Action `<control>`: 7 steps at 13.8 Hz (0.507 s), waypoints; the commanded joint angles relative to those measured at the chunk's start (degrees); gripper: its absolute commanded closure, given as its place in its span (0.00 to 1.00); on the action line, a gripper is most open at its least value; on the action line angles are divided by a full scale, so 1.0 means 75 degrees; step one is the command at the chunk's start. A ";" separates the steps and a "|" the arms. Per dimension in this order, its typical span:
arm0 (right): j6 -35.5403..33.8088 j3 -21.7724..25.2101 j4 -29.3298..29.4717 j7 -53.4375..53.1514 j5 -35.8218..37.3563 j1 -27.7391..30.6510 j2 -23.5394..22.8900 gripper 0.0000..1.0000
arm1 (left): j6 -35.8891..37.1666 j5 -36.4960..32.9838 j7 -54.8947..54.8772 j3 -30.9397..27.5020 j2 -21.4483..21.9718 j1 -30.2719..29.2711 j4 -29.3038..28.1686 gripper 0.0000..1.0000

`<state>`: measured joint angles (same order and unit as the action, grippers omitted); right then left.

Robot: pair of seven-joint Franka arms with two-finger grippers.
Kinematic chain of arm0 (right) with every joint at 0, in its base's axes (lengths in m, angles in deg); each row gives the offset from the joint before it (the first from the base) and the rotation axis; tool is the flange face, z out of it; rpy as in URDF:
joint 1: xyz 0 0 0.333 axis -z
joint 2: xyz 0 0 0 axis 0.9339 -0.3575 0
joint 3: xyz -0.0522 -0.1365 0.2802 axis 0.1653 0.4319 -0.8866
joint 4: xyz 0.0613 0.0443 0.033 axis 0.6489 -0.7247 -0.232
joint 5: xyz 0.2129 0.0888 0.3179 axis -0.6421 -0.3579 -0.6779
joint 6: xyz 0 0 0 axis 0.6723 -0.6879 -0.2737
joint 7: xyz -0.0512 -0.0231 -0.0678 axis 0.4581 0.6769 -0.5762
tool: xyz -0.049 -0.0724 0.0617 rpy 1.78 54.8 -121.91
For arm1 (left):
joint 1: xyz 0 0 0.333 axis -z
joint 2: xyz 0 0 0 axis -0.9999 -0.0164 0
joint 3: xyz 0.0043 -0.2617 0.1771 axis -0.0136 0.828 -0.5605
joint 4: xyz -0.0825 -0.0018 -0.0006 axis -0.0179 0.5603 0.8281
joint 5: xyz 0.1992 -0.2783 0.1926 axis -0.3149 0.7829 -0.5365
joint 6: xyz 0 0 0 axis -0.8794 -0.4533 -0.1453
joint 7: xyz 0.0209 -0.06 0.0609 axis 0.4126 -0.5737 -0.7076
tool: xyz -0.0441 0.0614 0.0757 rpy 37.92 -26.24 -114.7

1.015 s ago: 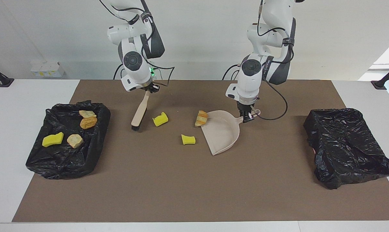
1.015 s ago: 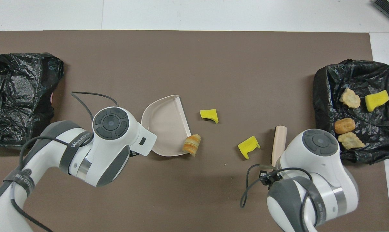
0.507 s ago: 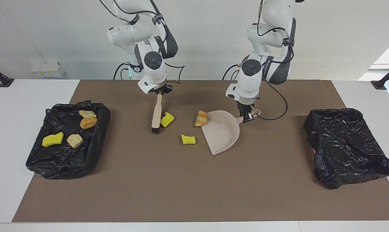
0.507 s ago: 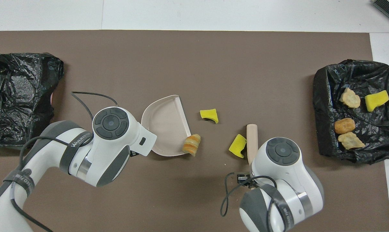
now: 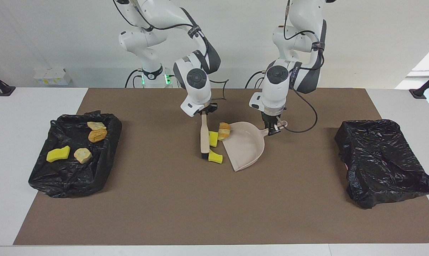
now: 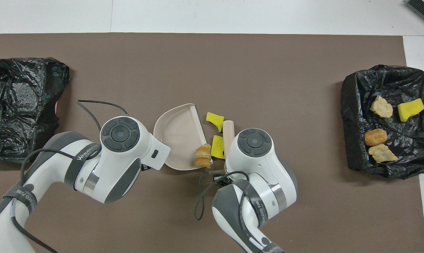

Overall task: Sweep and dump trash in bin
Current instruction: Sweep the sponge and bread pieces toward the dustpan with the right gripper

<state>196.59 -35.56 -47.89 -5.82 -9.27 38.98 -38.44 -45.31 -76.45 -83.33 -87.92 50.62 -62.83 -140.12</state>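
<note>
At the right arm's end of the brown mat (image 5: 186,206) sits a bin lined with a black bag (image 5: 75,156). Four scraps lie in it: a yellow sponge chunk (image 5: 58,154), a pale bread lump (image 5: 82,155), a brown lump (image 5: 97,135) and another pale piece (image 5: 95,125).

Toward the middle, the right gripper (image 5: 204,113) is clamped shut on the top of the beige brush (image 5: 204,137). The brush slants low away from the robots with its dark bristles down on the mat. Two more yellow sponge pieces are pressed against it on the dustpan's side: one (image 5: 213,138) against the handle, the other (image 5: 215,157) by the bristles and farther from the robots. Seen from overhead, both sponges (image 6: 217,146) (image 6: 214,119) lie between the brush (image 6: 228,133) and the dustpan's open edge.

The orange-striped piece (image 5: 223,131) rests at the lip of the beige dustpan (image 5: 244,145), touching the nearer sponge; from above it (image 6: 203,155) sits right on the pan's (image 6: 178,137) front corner, nearer the robots.

The left gripper (image 5: 272,128) has its fingers closed on the dustpan's handle and holds the pan flat on the mat, mouth facing the brush.

At the left arm's end of the table is a second bin covered in a black bag (image 5: 381,160); I see no scraps on it.
</note>
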 commanded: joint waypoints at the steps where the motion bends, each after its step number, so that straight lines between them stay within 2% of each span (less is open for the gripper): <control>1: 0.0197 -0.0013 0.0064 0.0012 -0.0341 -0.0242 -0.0071 1.00 | -0.0051 -0.0153 0.0010 0.0011 0.0178 -0.0099 -0.0232 1.00; 4: 0.0233 -0.0048 0.0122 0.0316 -0.1196 -0.0442 -0.0036 1.00 | -0.0051 -0.0142 -0.0002 0.0011 0.0178 -0.0099 -0.0232 1.00; 7: 0.0163 -0.0188 0.0239 0.0305 -0.1303 -0.0536 -0.0013 1.00 | -0.0051 -0.0142 -0.0002 0.0011 0.0178 -0.0122 -0.0232 1.00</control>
<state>197.51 -36.03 -46.70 -5.38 -16.93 34.91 -38.79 -45.31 -76.45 -83.33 -87.90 50.63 -63.09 -140.13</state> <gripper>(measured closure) 0.736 0.678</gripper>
